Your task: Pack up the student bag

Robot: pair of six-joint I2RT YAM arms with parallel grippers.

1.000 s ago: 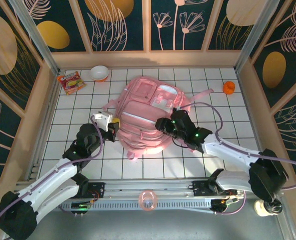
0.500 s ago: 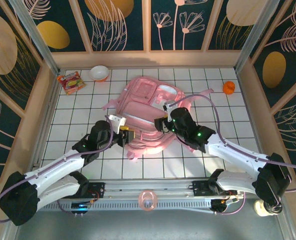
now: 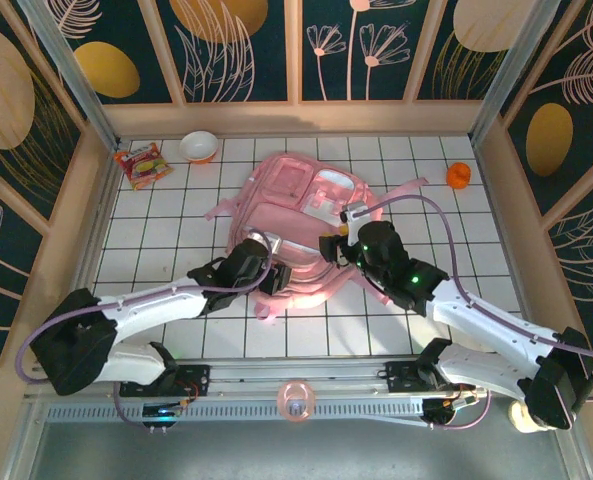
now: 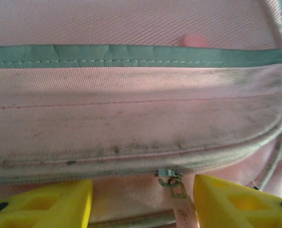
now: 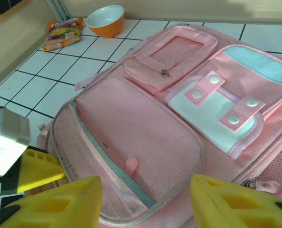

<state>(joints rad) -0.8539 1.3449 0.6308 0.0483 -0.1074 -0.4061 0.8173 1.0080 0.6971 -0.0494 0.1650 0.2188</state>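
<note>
The student bag (image 3: 301, 215) is a big pink backpack lying flat in the middle of the tiled table, front pockets up. My left gripper (image 3: 274, 272) is at its near left edge. In the left wrist view its yellow fingers stand apart (image 4: 141, 199), open, with a metal zip pull (image 4: 175, 186) between them, close to the right finger and not gripped. My right gripper (image 3: 334, 245) hovers open over the bag's near right part. In the right wrist view (image 5: 145, 190) nothing is between its fingers, and the mesh pocket (image 5: 145, 137) lies beyond them.
An orange and white bowl (image 3: 198, 146) and a snack packet (image 3: 141, 164) lie at the far left corner. A small orange object (image 3: 459, 176) sits far right. A pink tape ring (image 3: 295, 400) rests on the near rail. Wooden walls close in the table.
My left gripper has moved right from the bag's left side to its near edge and opened. My right gripper has shifted slightly right over the bag.
</note>
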